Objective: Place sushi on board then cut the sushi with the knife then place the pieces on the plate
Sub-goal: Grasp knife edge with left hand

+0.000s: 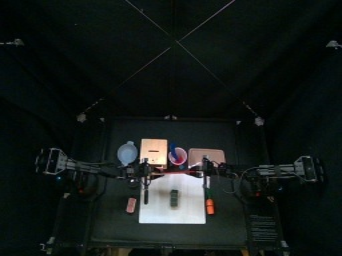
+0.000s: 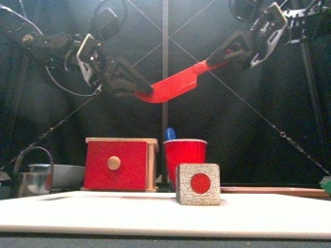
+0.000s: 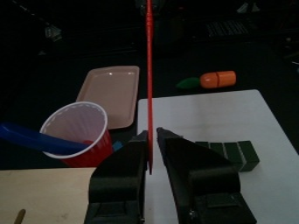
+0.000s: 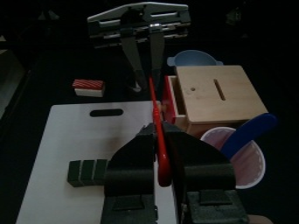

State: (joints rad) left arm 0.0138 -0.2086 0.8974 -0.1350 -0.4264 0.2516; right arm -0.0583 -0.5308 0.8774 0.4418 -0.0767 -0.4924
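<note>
Left hand (image 1: 143, 172) and right hand (image 1: 207, 170) poised nose to nose above the white board (image 1: 158, 212), well clear of the bench (image 1: 114, 230); sushi roll (image 1: 175, 198) already lying mid-board, so the placing step judged done and cutting not yet begun. From the front: red knife (image 2: 175, 83) slung aslant between them, both hands at it, one at each end, high over the roll. Likely a regrasp, to seat the handle square for slicing. Through the left wrist camera: jaws parted around the blade, seen edge-on; pink tray (image 3: 111, 86) lying bare beyond the red cup (image 3: 77, 133), ready for pieces; blue knife (image 3: 17, 133) standing in that cup, not needed. Through the right wrist camera: jaws closed around seemingly the thicker handle end, though hard to be sure; wooden box (image 4: 216, 96) just beside the board, out of the cutting path.
</note>
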